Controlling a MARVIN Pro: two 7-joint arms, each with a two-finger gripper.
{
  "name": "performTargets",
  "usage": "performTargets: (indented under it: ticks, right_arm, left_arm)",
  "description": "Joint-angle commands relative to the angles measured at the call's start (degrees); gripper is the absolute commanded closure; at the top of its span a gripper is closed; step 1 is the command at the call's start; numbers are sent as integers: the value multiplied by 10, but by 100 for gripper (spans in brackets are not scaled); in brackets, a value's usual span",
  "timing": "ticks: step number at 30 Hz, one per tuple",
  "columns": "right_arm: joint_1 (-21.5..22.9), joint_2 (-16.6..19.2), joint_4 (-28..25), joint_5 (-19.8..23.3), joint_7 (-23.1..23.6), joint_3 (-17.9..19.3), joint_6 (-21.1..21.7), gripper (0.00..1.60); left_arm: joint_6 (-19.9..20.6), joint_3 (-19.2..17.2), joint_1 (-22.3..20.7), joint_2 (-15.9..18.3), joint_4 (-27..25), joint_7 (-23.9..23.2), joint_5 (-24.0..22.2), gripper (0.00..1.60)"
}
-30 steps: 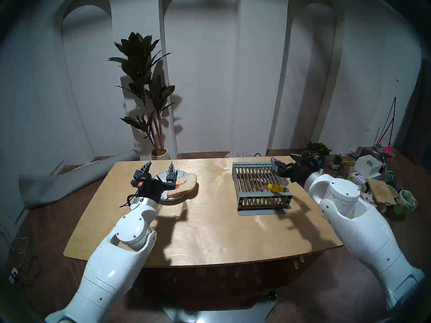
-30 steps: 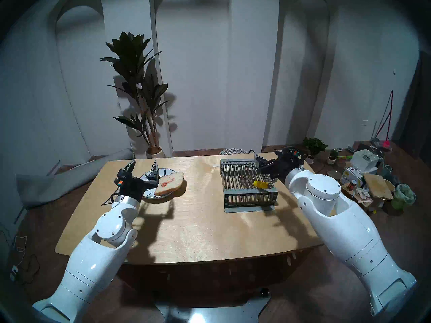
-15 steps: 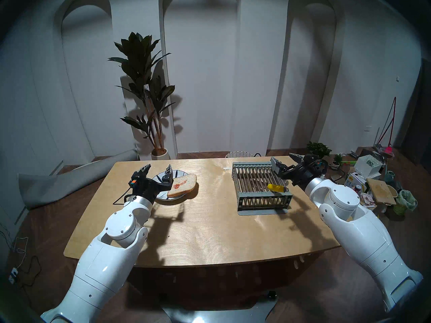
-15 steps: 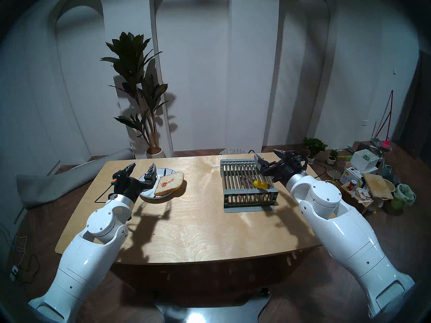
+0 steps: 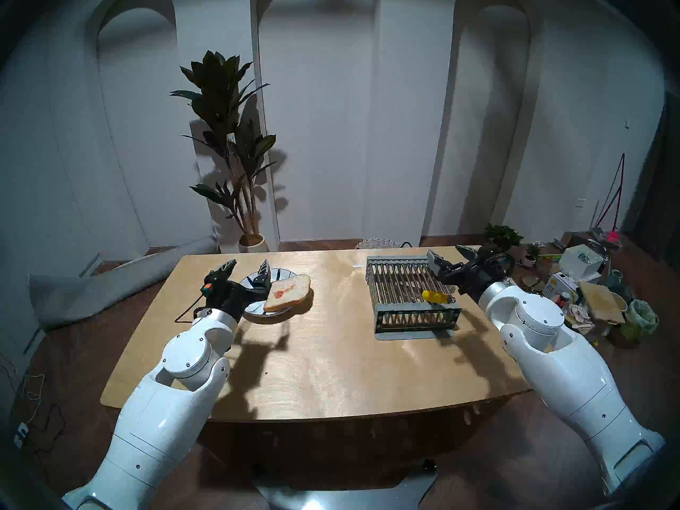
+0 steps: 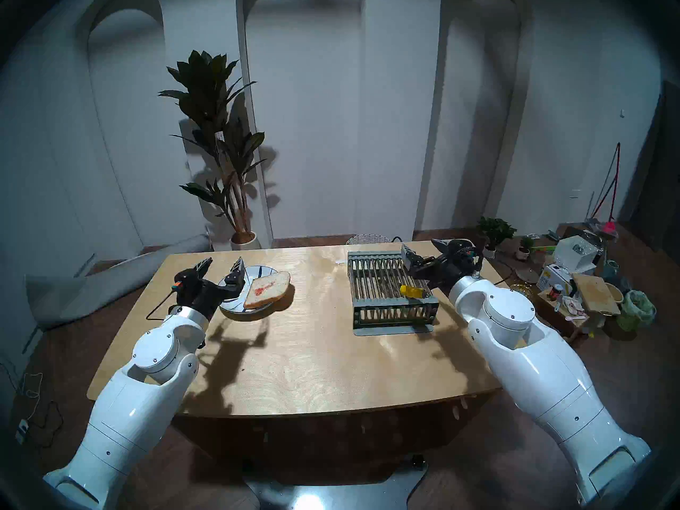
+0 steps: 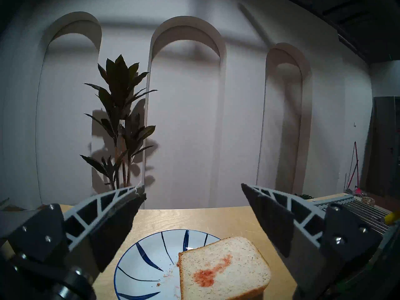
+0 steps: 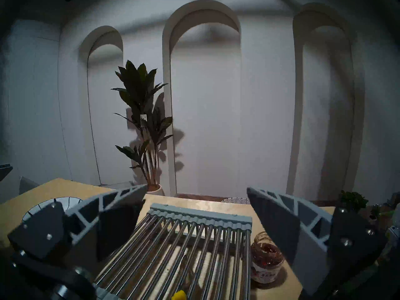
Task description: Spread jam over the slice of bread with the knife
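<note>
The slice of bread (image 5: 287,295) lies on a white plate with blue strokes (image 5: 281,273), overhanging its right rim, with a small red smear of jam on top (image 7: 207,275). My left gripper (image 5: 248,264) is open and empty, just left of the bread above the plate's left part. The knife's yellow handle (image 5: 435,296) rests on the grey rack (image 5: 408,295); its blade lies among the bars. My right gripper (image 5: 445,251) is open and empty above the rack's far right corner. The jam jar (image 8: 266,263) stands open beside the rack, seen best in the right wrist view.
The wooden table (image 5: 331,369) holds the plate, rack and jar. A potted plant (image 5: 228,148) and a wicker basket (image 5: 377,243) stand behind it. Boxes, pots and clutter (image 5: 588,288) crowd the floor at the right.
My left arm has shifted slightly, and the gripper is still left of the bread's jam smear. My right gripper stays open by the rack's far corner, its wrist shifted slightly.
</note>
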Motion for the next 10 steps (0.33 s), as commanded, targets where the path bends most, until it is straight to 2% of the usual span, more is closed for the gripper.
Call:
performTargets:
  ticks: [1, 10]
  right_arm:
    - [3, -1, -13, 3, -2, 5, -3, 0]
    - [3, 0, -13, 5, -3, 4, -4, 0]
  left_arm:
    - [-2, -2, -4, 0, -13, 3, 3, 0]
    - [-2, -2, -4, 0, -13, 3, 4, 0]
